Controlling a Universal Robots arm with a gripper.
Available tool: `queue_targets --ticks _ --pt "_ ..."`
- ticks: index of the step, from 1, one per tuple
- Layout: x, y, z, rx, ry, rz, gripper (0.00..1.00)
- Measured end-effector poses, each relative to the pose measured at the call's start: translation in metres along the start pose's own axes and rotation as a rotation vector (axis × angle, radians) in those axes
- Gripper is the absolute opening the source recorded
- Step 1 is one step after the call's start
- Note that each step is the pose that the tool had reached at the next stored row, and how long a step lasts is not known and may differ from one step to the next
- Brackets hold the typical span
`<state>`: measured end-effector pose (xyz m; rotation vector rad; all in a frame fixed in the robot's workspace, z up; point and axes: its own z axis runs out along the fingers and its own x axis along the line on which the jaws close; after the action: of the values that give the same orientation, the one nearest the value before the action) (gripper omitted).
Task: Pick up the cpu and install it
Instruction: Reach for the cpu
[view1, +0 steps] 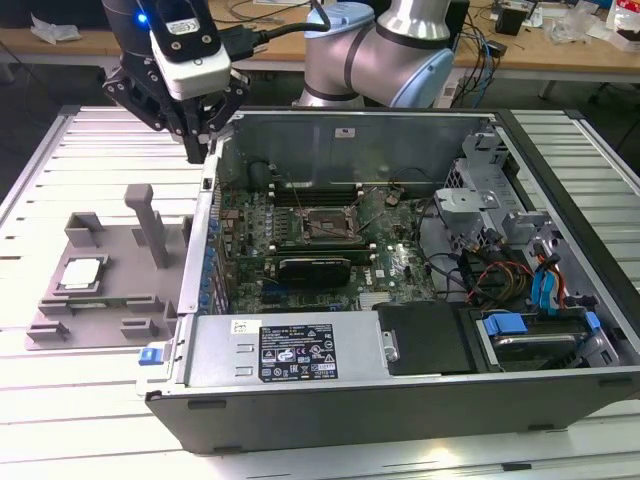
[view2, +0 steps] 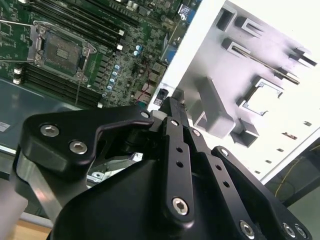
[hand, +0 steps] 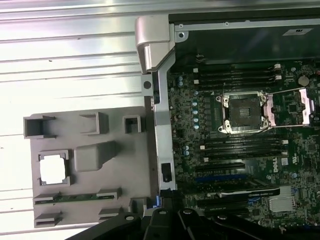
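Gripper (view1: 196, 148) status on my UR arm: it's closed up, tips pinched together with nothing in them. It hangs in the air over the far end of the computer case (view1: 400, 405) wall on the exterior view's left, about where the case meets the grey tray (view1: 115, 305). The cpu (view1: 82, 273) sits flat in its square pocket on that tray, shiny side up. It's further to the exterior view's left and nearer than my gripper, well apart from it. The first wrist view shows it seated in that pocket too, with the tray just beside the case wall. Inside the case the motherboard (view1: 245, 235) lies flat with the cpu socket (view1: 325, 222) around its middle. In the first wrist view the socket's metal bracket is swung open to one side.
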<state>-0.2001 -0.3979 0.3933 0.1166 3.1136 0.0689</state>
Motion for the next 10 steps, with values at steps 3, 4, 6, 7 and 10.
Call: queue_targets --ticks 3,4,6,7,10 --pt "0.0037 -0.0003 -0.0001 0.0 0.0001 0.0 0.11" --pt "0.0047 -0.0003 -0.0001 0.0 0.0 0.0 0.11" --pt "0.0072 -0.0005 -0.0002 0.0 0.0 0.0 0.11" --pt "0.0082 -0.0006 -0.0002 0.0 0.0 0.0 0.11" --pt "0.0119 -0.0008 -0.0003 0.0 0.0 0.0 0.11"
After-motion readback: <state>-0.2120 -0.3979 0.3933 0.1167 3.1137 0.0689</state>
